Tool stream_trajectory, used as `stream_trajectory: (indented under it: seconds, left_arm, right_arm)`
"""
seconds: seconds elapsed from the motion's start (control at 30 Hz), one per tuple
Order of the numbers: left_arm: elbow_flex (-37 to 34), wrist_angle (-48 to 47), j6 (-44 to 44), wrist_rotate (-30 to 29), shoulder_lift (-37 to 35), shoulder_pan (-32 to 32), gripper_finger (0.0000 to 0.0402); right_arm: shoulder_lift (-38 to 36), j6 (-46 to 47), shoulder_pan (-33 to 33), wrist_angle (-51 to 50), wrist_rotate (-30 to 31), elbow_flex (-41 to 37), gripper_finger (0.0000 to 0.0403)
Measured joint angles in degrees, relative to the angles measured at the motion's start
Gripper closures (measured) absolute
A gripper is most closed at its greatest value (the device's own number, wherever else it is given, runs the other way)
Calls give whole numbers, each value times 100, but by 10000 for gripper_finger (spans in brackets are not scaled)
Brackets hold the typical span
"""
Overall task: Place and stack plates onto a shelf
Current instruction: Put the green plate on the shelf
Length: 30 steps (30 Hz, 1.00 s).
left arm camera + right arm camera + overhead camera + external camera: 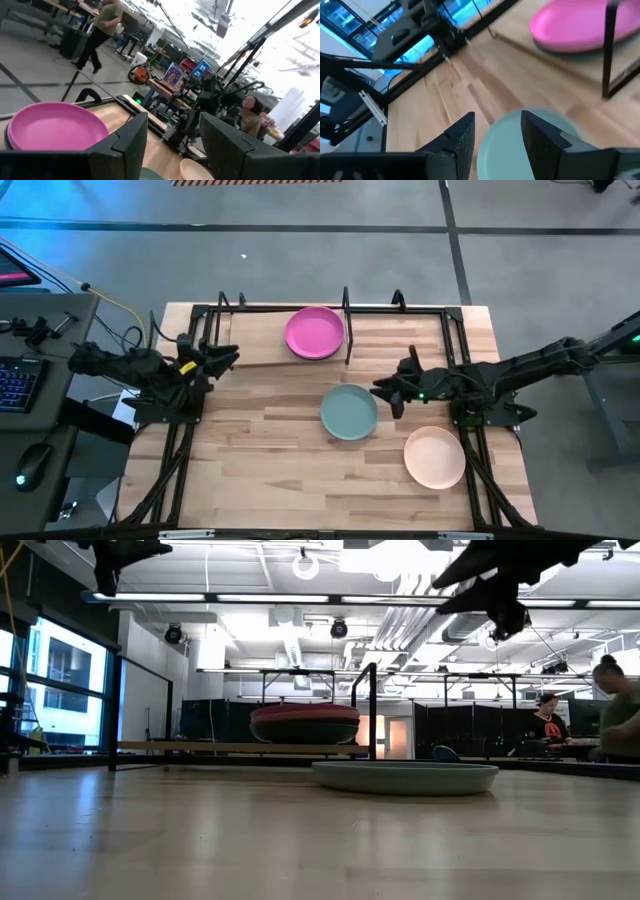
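Note:
A magenta plate (315,332) lies on the shelf's wood board (262,348) at the table's far side, on top of a darker plate whose rim shows under it (305,732). A light teal plate (349,412) rests flat on the tabletop in the middle, and a light pink plate (434,457) lies to its near right. My right gripper (500,137) is open and hovers high above the light teal plate (520,145), clear of it in the low view (500,600). My left gripper (170,145) is open and held in the air at the shelf's left end (225,358).
Black metal rods frame the shelf, and an upright divider (346,325) stands just right of the magenta plate. Bare butcher-block tabletop (260,450) stretches to the near left. People stand and walk in the room beyond the table (620,710).

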Motion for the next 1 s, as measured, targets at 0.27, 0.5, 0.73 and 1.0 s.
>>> stream_trajectory:
  seconds: [0.27,0.5,0.73,1.0]
  left_arm:
    - [0,70,554,-7,215,0,234]
    - [0,153,1335,73,229,0,234]
    - [0,194,1955,75,231,0,234]
    - [0,194,2091,76,233,0,234]
  right_arm:
    - [-24,-217,0,25,8,89,260]
    - [-19,-111,2,83,-15,94,260]
    - [185,-65,4,150,-193,103,260]
    - [1017,-580,4,17,-773,644,260]
